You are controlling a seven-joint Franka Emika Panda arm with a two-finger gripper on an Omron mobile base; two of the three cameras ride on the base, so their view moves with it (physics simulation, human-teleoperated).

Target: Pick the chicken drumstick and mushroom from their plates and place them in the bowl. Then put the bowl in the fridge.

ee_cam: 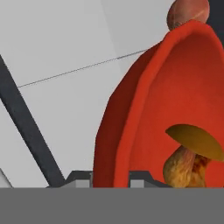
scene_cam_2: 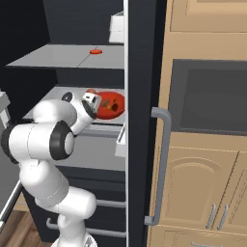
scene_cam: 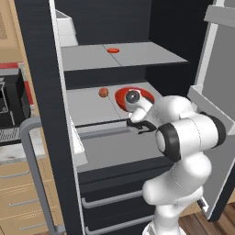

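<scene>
Resting upright, bowl (scene_cam_2: 112, 104) on fridge (scene_cam_2: 140, 72) shelf — mushroom (ee_cam: 192, 157) inside

No legible text, label, brand, number or sign is displayed on any surface shown.

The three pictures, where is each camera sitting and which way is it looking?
Left base view: behind the arm's left, facing into the fridge; white arm at lower right, red bowl on a shelf.
Right base view: behind its right, same fridge and bowl; arm at lower left.
Hand view: on the hand, looking along the bowl's rim at the mushroom inside; jaws shut on the rim.
Both base views share arm, bowl, shelves.
</scene>
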